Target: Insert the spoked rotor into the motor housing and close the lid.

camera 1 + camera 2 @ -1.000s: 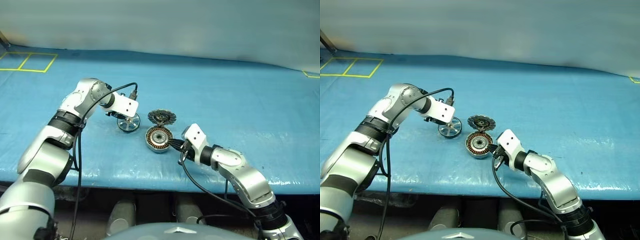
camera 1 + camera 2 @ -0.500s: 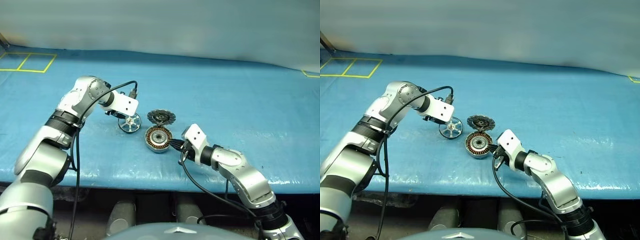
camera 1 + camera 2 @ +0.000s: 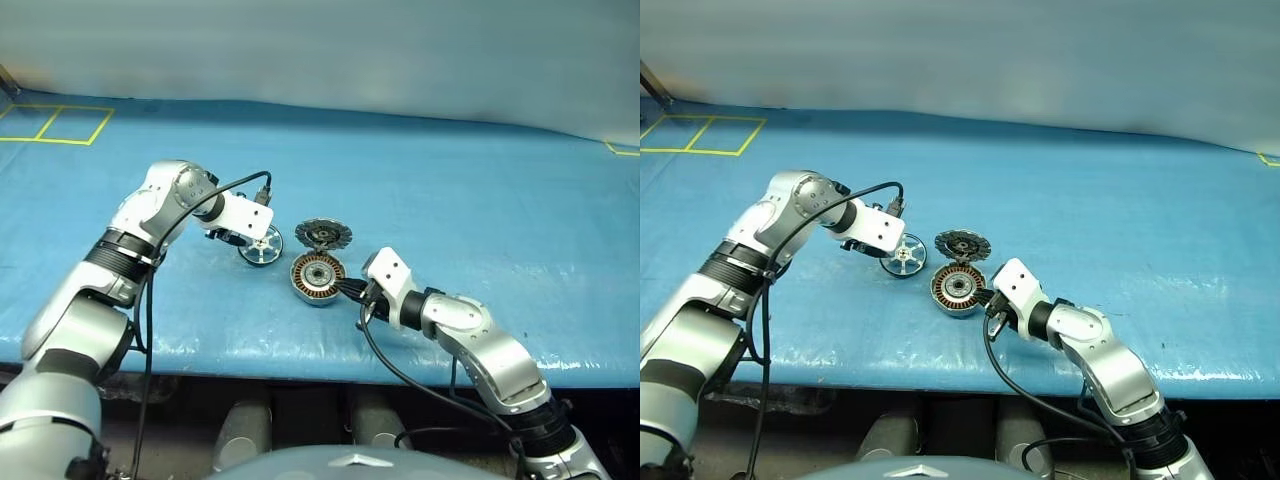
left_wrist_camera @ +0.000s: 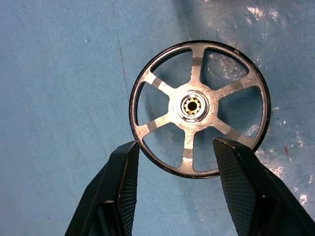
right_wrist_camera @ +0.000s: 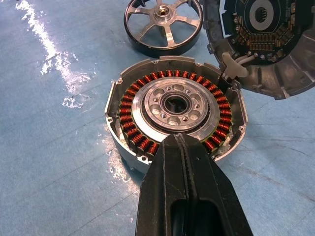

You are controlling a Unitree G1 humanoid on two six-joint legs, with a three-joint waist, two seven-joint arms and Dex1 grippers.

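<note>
While the motor housing (image 5: 174, 114) sits open on the blue table cover (image 3: 480, 200), its ring of copper-brown windings (image 5: 133, 132) and silver centre hub (image 5: 173, 105) lie bare, with nothing set inside; the lid (image 5: 261, 44) stands swung back from the housing's far edge, joined there by a small pale hinge piece (image 5: 234, 66), its dark segmented inner face showing. The spoked rotor (image 4: 199, 108) lies flat on the cover just beside the housing, on my left side, apart from it; my left gripper (image 4: 179, 167) points down over it with its fingers (image 4: 123, 182) held part-way apart, one on each side of the near stretch of the dark rim; whether they touch the rim I cannot tell. My right gripper (image 5: 184, 147) has its two black fingers pressed together, their tips resting at the housing's near rim, over the windings.
</note>
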